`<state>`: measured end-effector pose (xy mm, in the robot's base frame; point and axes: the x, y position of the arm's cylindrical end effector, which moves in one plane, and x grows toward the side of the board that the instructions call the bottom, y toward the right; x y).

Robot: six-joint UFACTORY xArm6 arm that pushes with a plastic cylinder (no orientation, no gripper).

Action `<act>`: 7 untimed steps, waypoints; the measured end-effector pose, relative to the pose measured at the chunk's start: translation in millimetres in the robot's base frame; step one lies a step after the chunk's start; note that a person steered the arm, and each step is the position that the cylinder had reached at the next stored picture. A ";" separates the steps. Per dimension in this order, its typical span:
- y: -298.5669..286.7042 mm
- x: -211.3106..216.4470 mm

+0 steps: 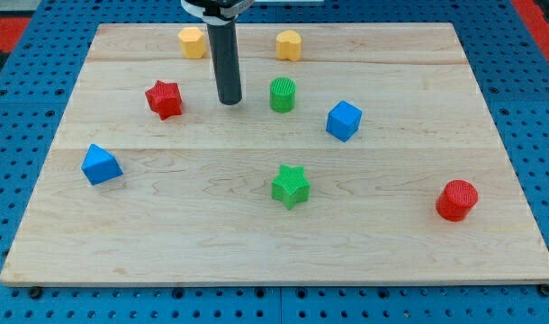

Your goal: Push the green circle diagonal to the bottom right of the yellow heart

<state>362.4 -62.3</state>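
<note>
The green circle (283,94) stands on the wooden board in the upper middle of the view. My tip (229,101) rests on the board just to the circle's left, a short gap apart. Two yellow blocks sit near the view's top: one (289,45) above the green circle and one (193,42) to the upper left of my tip. The one above the green circle is the heart.
A red star (164,99) lies left of my tip. A blue cube (344,121) lies right of the green circle. A green star (291,186) sits at centre, a blue block (101,165) at left, a red cylinder (457,200) at lower right.
</note>
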 end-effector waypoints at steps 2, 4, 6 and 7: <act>35.1 12.5; 74.4 -2.4; 117.1 -26.7; 124.3 -38.6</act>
<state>323.8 62.0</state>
